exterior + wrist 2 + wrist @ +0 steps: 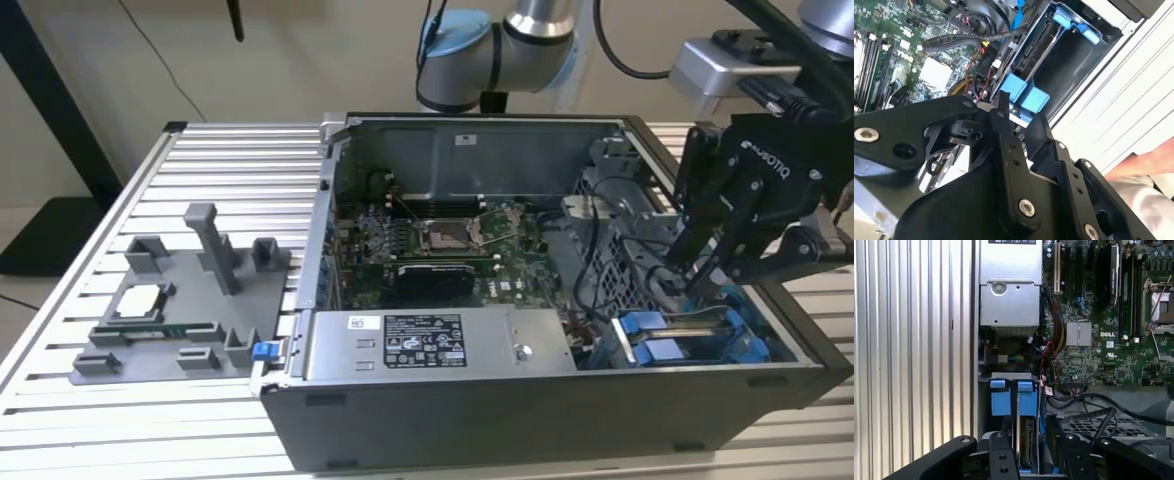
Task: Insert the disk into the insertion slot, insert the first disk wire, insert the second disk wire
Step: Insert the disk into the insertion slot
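Hand [705, 278] close above blue-framed disk [1014, 400] in insertion slot [1074, 65].

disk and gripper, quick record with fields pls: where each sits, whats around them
disk: on edge in the insertion slot, blue carrier tabs facing the power supply
gripper: over the open case, close above the blue tabs
cables: loose beside the slot; cannot tell if any is plugged into the disk
table: slatted metal, bears the case
fixture: grey, on the exterior view's left
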`<state>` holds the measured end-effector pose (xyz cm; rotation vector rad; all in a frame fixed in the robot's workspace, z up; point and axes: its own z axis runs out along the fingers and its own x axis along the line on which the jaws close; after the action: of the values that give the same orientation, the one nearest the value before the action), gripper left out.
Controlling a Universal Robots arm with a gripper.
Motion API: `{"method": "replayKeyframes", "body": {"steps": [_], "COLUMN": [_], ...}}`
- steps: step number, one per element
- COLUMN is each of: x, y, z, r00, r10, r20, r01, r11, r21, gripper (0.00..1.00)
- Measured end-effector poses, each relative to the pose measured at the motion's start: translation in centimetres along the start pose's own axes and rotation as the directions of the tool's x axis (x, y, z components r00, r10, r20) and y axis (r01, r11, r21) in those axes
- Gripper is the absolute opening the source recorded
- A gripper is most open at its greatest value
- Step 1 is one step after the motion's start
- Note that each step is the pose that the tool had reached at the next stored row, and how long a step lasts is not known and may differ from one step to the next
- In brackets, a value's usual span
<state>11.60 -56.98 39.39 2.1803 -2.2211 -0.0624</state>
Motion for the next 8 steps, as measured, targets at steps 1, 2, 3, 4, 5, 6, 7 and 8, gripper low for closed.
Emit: {"method": "replayKeyframes", "body": {"steps": [1, 2, 3, 4, 5, 6, 7, 8], "x": [0.0, -0.02, -0.07, -0.17, -0.3, -0.48, -0.65, -0.79], "y": [0.01, 0.01, 0.01, 0.02, 0.02, 0.03, 0.04, 0.03], "z": [-0.15, -0.28, -0.33, -0.35, -0.36, -0.35, -0.36, -0.35], "r00": [1.0, 1.0, 1.0, 1.0, 1.0, 1.0, 1.0, 1.0], "r10": [0.0, 0.0, 0.0, 0.0, 0.0, 0.0, 0.0, -0.001], "r20": [-0.0001, -0.0002, 0.0001, 0.0002, 0.0, 0.0007, 0.0032, 0.0081], "r01": [0.0, 0.0, 0.0, 0.0, 0.0, 0.0, 0.0, 0.001], "r11": [1.0, 1.0, 1.0, 1.0, 1.0, 1.0, 1.0, 0.9999], "r21": [0.0, 0.0, 0.0, 0.0, 0.0008, 0.0024, 0.0056, 0.0102], "gripper": [1.0, 1.0, 1.0, 1.0, 1.0, 1.0, 1.0, 1.0]}}
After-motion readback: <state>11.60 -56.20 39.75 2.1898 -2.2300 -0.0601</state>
